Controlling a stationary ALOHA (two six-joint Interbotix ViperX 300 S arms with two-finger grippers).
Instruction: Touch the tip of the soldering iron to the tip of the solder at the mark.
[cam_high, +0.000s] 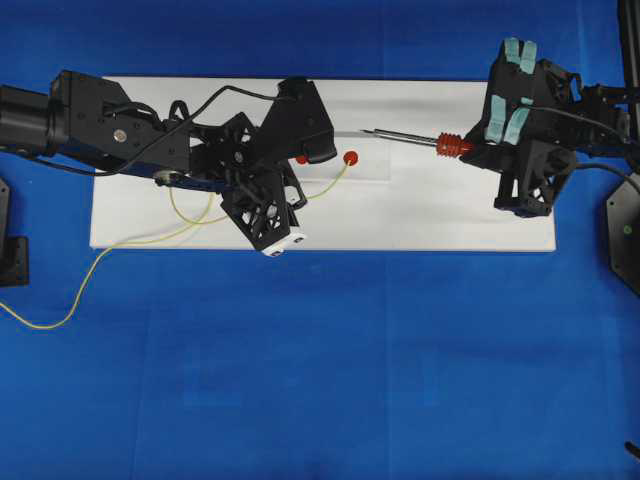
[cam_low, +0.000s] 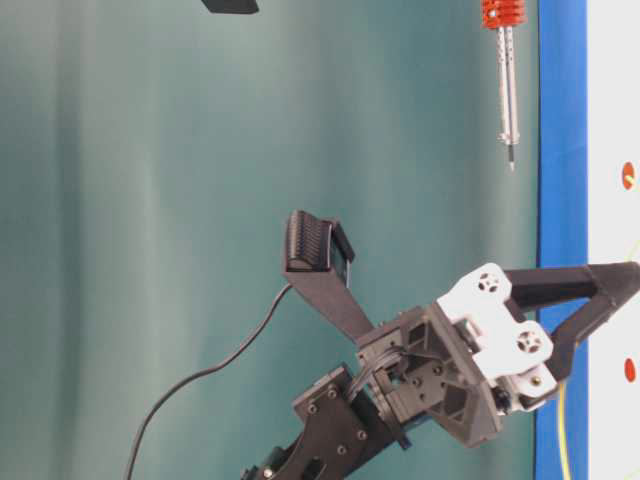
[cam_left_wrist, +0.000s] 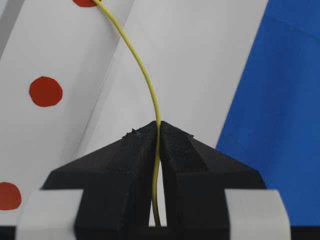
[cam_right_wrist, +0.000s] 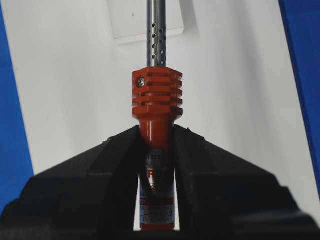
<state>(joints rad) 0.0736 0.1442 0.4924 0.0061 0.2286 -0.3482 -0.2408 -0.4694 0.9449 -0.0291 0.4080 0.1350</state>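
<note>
Left gripper (cam_left_wrist: 159, 131) is pinching the thin, limp yellow solder wire (cam_left_wrist: 145, 75) well back from its tip, which is lying at a red dot mark (cam_high: 351, 157) on the white board (cam_high: 450, 215); long overhang can bend or droop. Right gripper (cam_right_wrist: 156, 137) is clamping the rigid silver-shafted soldering iron (cam_high: 405, 138) by its red-orange ribbed handle, tip hovering apart from the mark.

Soldering iron (cam_high: 405, 138) tip short of solder (cam_high: 330, 183)
</note>
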